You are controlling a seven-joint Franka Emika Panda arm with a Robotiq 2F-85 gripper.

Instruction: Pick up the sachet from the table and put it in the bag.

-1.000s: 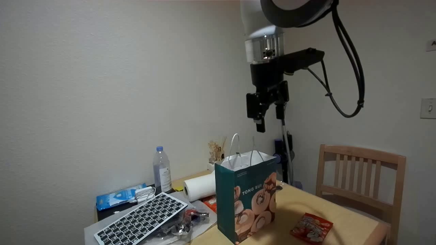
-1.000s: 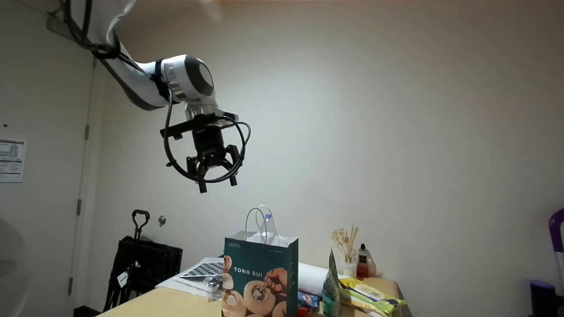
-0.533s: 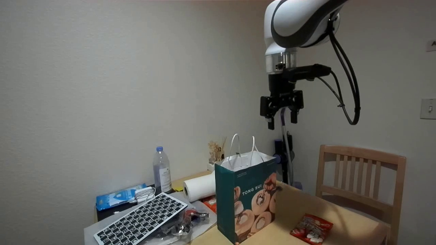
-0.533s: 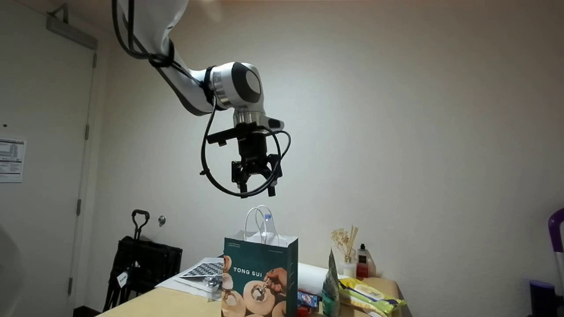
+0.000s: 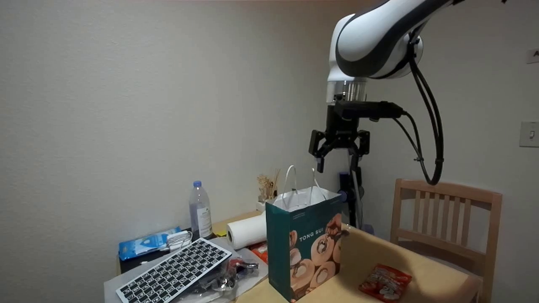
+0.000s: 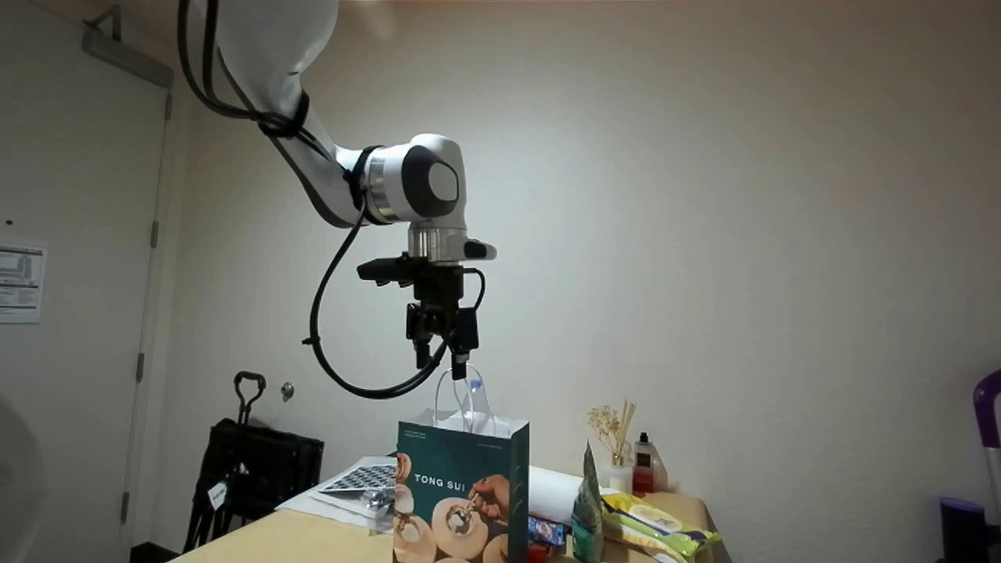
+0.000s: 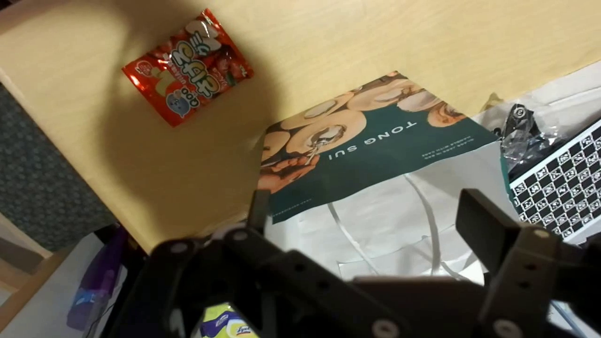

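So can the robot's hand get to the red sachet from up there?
Probably yes: the hand is open and nothing covers the sachet, which lies flat on the table, apart from the bag. The hand hovers above the bag, though, so it should move sideways first.

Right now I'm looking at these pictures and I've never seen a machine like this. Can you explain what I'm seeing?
It's a robot arm ending in a two-fingered gripper. Two views come from cameras standing outside the robot; the third comes from its wrist, looking down past the fingers. On the table, a red sachet lies flat, apart from an upright paper bag; a white roll and other items are there too. Nothing is held: the fingers stand apart.
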